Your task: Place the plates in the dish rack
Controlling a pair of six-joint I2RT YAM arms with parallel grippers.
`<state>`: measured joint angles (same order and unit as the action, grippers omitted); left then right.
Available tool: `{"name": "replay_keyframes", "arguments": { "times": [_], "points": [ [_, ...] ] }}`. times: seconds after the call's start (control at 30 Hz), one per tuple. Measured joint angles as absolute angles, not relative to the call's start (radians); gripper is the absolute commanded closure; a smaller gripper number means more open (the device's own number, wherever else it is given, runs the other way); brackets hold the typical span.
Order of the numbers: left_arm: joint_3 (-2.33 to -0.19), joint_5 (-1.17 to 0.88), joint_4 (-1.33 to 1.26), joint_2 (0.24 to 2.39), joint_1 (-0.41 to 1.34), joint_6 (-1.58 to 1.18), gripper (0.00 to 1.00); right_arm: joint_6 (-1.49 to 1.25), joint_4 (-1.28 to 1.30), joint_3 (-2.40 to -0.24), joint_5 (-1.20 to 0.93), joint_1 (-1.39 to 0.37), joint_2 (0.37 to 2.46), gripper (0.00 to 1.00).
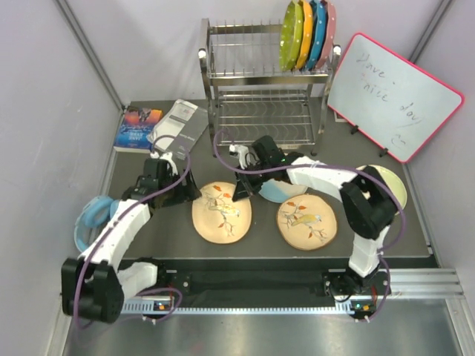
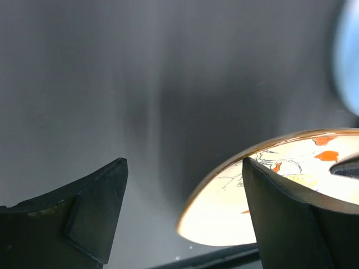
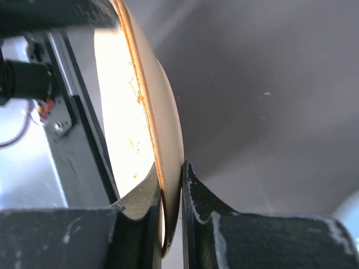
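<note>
From above, the dark tabletop (image 1: 260,248) holds a tan bird plate (image 1: 221,213), with the dish rack (image 1: 260,81) straight beyond it. In the left wrist view, the left claw (image 2: 184,168) gapes empty, the plate's rim at its right finger. In the right wrist view, the right claw (image 3: 171,188) pinches that rim edge-on.

So the shiny two-tier dish rack (image 1: 260,89) stands upright. In front of it are two bird plates: the left tan plate (image 1: 221,215), rim pinched in the right pincer (image 3: 171,168), and the right tan plate (image 1: 307,222), lying flat. The cream-blue plate (image 1: 280,193) sits closer to the rack, and the cream-green plate (image 1: 393,185) is off front-right, half hidden.
</note>
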<state>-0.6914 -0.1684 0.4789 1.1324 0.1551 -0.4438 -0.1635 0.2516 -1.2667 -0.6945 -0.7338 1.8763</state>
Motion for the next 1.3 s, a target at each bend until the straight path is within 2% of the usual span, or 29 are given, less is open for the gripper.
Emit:
{"name": "replay_keyframes", "arguments": {
  "times": [0.13, 0.27, 0.4, 0.57, 0.87, 1.13, 1.27, 1.3],
  "points": [
    [-0.761, -0.152, 0.454, 0.990, 0.159, -0.302, 0.11, -0.033, 0.364, -1.305, -0.643, -0.712, 1.757, 1.00],
    [-0.838, -0.007, 0.401, 0.916, 0.141, -0.213, 0.08, 0.054, 0.482, -1.351, -0.649, -0.704, 1.700, 1.00],
    [-0.888, 0.119, 0.389, 0.912, 0.121, -0.167, 0.05, 0.101, 0.594, -1.430, -0.648, -0.689, 1.699, 1.00],
    [-0.957, 0.248, 0.394, 0.905, 0.074, -0.119, 0.06, 0.109, 0.647, -1.543, -0.633, -0.624, 1.697, 1.00],
    [-1.104, 0.281, 0.400, 0.877, -0.074, -0.112, 0.07, 0.088, 0.708, -1.713, -0.560, -0.524, 1.702, 1.00],
    [-1.000, 0.246, 0.389, 0.870, -0.101, -0.070, 0.10, 0.049, 0.715, -1.935, -0.542, -0.508, 1.745, 1.00],
    [-0.901, 0.179, 0.371, 0.843, -0.102, -0.081, 0.14, 0.045, 0.751, -2.136, -0.494, -0.508, 1.822, 1.00],
    [-0.870, 0.168, 0.366, 0.831, -0.101, -0.087, 0.12, 0.046, 0.749, -2.173, -0.480, -0.508, 1.834, 1.00]
  ]
}}
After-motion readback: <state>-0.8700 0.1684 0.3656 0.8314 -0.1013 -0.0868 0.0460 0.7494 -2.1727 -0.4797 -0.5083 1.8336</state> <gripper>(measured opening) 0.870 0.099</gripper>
